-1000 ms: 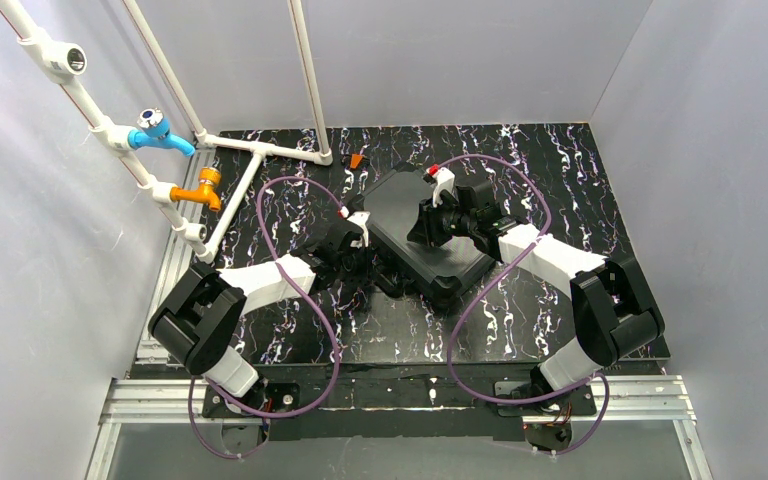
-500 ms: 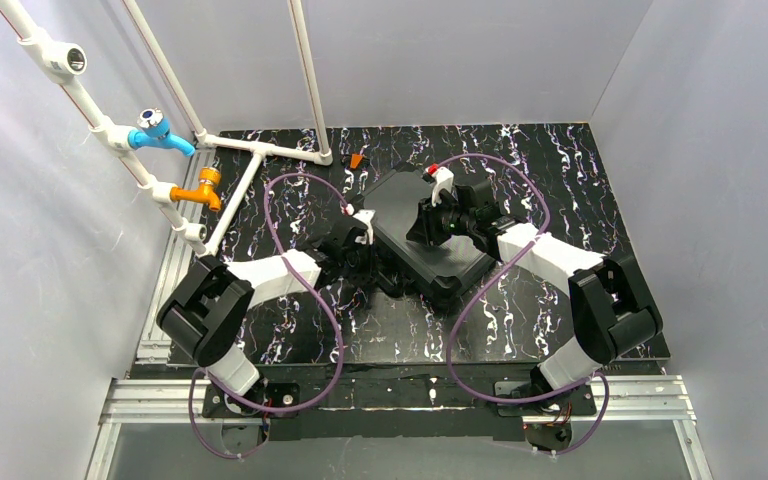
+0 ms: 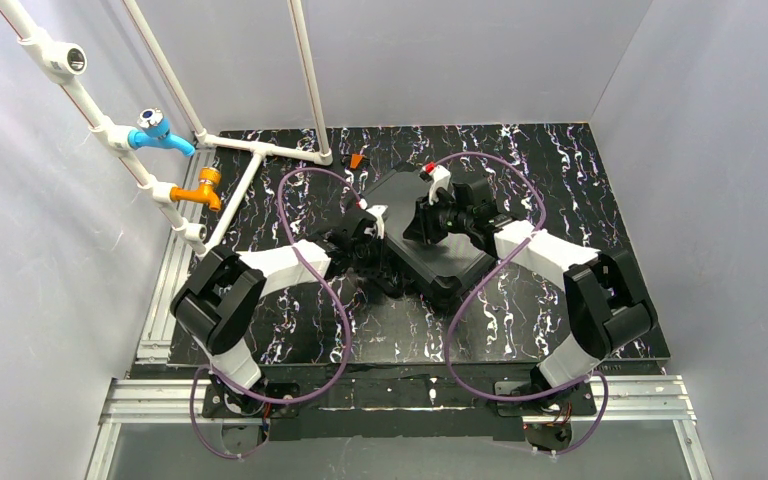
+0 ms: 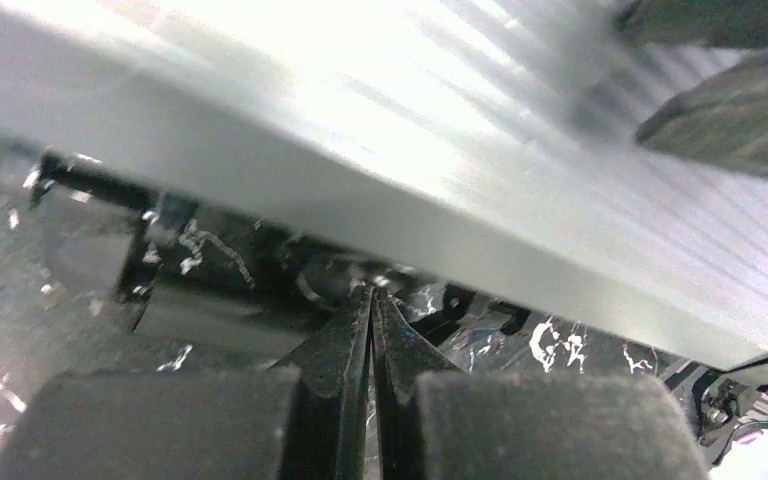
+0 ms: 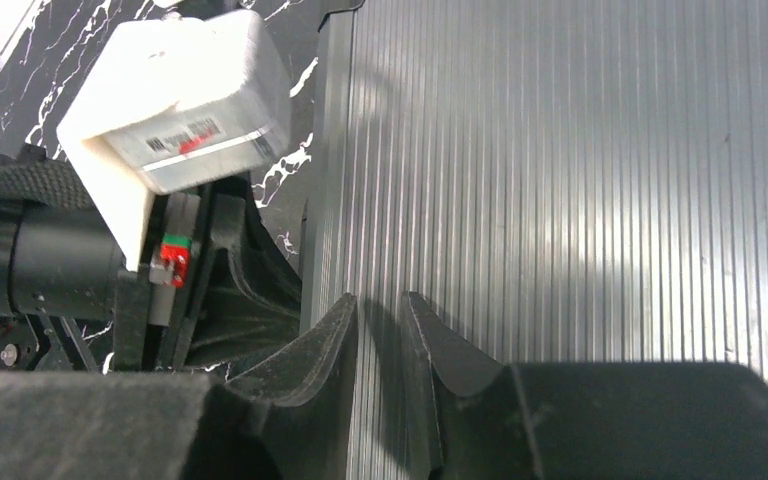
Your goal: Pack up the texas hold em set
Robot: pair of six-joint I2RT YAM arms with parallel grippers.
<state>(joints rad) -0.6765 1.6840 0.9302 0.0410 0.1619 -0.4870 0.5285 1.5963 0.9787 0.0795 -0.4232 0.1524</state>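
From above, the shut case (image 3: pixel 430 240) lies in the middle of the worktop (image 3: pixel 560 180), its long axis running far-left to near-right. Left wrist: left jaws closed, empty, just beside its left edge (case (image 4: pixel 410 150) to their right). Right wrist: right jaws narrowly parted over the ribbed lid (image 5: pixel 580 180), gripping nothing.

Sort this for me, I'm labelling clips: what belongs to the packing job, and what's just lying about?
Job: black case, closed; left fingers at its edge; right fingers over its lid.
Lying about: small orange piece; blue tap; orange tap; white pipe frame.
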